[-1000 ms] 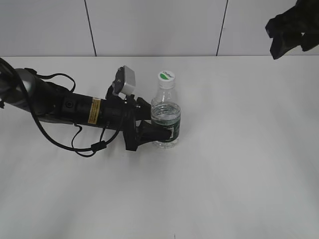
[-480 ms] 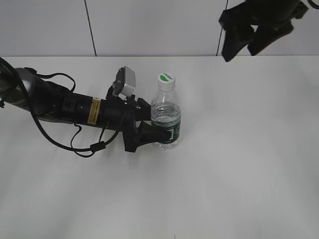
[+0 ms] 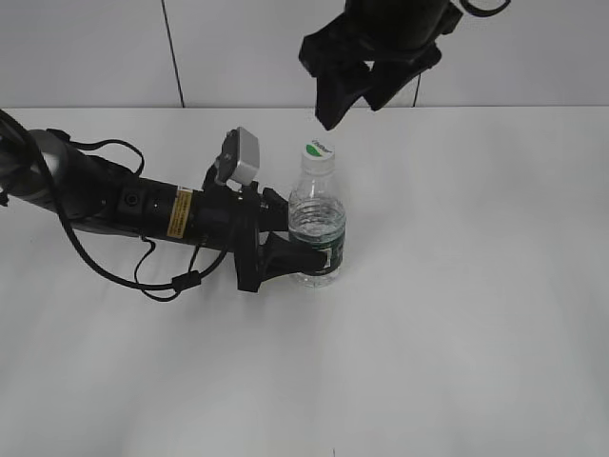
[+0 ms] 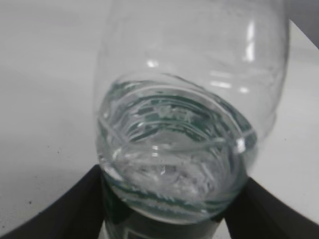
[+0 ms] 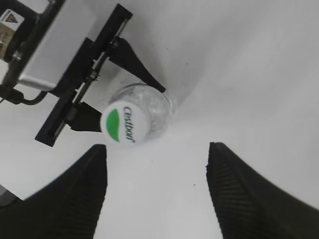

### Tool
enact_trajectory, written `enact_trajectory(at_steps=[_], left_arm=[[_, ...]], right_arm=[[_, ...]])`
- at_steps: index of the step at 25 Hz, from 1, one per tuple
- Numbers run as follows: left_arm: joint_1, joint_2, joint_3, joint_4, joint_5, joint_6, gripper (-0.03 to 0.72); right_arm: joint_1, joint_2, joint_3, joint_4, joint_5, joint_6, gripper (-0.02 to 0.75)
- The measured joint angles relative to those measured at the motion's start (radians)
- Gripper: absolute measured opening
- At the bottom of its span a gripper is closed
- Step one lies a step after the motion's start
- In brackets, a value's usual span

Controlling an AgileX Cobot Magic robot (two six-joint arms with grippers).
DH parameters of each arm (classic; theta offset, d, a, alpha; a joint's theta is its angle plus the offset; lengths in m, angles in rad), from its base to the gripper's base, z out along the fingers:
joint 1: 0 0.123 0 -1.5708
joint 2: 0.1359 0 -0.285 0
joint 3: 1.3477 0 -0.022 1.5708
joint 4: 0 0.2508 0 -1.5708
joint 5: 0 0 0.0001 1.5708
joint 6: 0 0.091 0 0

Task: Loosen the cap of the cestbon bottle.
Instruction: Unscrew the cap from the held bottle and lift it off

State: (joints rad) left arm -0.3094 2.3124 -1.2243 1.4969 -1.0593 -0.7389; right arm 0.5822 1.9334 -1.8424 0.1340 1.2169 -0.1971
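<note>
I see the left gripper (image 3: 306, 255), fingers pinching the upright cestbon bottle (image 3: 316, 224) mid-worktop (image 3: 457, 324), nearer the far edge. Right gripper (image 3: 352, 100) hovers above the cap (image 3: 318, 148), fingers spread.

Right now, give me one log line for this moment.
left gripper: shut on bottle | right gripper: open, above cap, no contact | cap: on

A plain white, smooth tabletop (image 3: 457, 324) fills the scene, lit evenly, with a few tiny dark specks visible in the wrist views. Behind it rises a pale grey panelled wall (image 3: 285, 48), divided by thin dark vertical seams (image 3: 171, 52) meeting the table's far edge.
</note>
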Motion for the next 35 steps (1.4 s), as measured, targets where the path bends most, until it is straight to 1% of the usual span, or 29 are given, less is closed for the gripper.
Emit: enact_trajectory(at_steps=[5,10,25,27,32,33,35], left_arm=[[0.000,0.000,0.000,0.004,0.000,0.000,0.424],[0.000,0.000,0.000,0.005,-0.003,0.000,0.424],[0.000,0.000,0.000,0.007,-0.004,0.000,0.424],[0.000,0.000,0.000,0.008,-0.004,0.000,0.424],[0.000,0.000,0.000,0.009,-0.004,0.000,0.424],[0.000,0.000,0.000,0.009,-0.004,0.000,0.424],[0.000,0.000,0.000,0.009,-0.004,0.000,0.424]], right_arm=[[0.035,0.033,-0.010,0.020,0.001,0.000,0.483],[0.035,0.068,-0.010,0.039,0.001,-0.001,0.483],[0.035,0.134,-0.041,0.042,0.002,-0.002,0.477],[0.035,0.134,-0.042,0.042,0.002,-0.002,0.450],[0.035,0.134,-0.042,0.042,0.002,-0.002,0.322],[0.035,0.134,-0.042,0.041,0.002,-0.003,0.305],[0.035,0.134,-0.042,0.039,0.002,-0.006,0.302]])
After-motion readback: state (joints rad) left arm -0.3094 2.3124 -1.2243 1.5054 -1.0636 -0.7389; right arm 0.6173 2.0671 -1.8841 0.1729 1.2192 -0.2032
